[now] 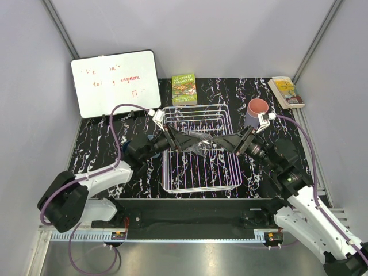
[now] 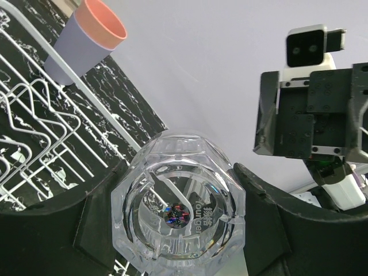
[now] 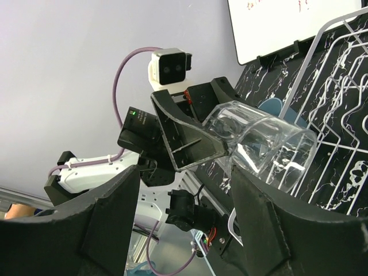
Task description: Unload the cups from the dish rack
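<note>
My left gripper (image 1: 187, 141) is shut on the clear faceted glass (image 1: 200, 144) and holds it on its side above the white wire dish rack (image 1: 198, 178). In the left wrist view the glass (image 2: 178, 213) fills the gap between both fingers. My right gripper (image 1: 225, 142) is open and faces the glass's mouth from the right. In the right wrist view the glass (image 3: 264, 146) lies just above my right finger (image 3: 270, 224). A salmon-pink cup nested in a lavender one (image 1: 257, 112) stands on the table right of the rack. A blue cup (image 3: 276, 109) sits left of the rack.
A whiteboard (image 1: 115, 80) leans at the back left. A green book (image 1: 184, 89) lies behind the rack and another book (image 1: 286, 92) at the back right. The rack's upright dividers (image 1: 195, 118) are at its far end.
</note>
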{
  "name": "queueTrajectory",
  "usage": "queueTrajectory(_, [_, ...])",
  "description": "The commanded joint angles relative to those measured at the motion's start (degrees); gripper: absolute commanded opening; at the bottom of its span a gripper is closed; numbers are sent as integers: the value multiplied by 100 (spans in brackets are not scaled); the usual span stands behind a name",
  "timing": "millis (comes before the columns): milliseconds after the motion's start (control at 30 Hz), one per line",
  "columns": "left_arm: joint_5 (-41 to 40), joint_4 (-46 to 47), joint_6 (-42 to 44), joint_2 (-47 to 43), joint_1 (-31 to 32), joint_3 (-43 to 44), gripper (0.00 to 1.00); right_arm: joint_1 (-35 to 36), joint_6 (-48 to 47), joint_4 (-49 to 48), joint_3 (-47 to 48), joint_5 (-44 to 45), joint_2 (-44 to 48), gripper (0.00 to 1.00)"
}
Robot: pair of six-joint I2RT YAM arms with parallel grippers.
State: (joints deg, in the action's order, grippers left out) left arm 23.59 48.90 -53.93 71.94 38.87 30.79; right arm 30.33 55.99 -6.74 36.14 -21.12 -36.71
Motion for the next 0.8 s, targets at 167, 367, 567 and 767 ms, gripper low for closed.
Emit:
queueTrajectory(167, [-101, 128, 225, -514, 182, 472, 0, 8, -35, -283, -46, -32, -222, 73])
queueTrajectory(367, [-127, 84, 243, -585, 305, 481, 0, 17, 35, -591, -37, -129, -503, 73])
queueTrajectory(567, [-136, 128, 234, -471, 498, 507, 0, 17, 88, -925, 51, -252, -811, 72])
queueTrajectory(767, [-136, 391, 164, -163, 771, 507, 0, 17, 351, -1619, 51, -585, -1277, 62])
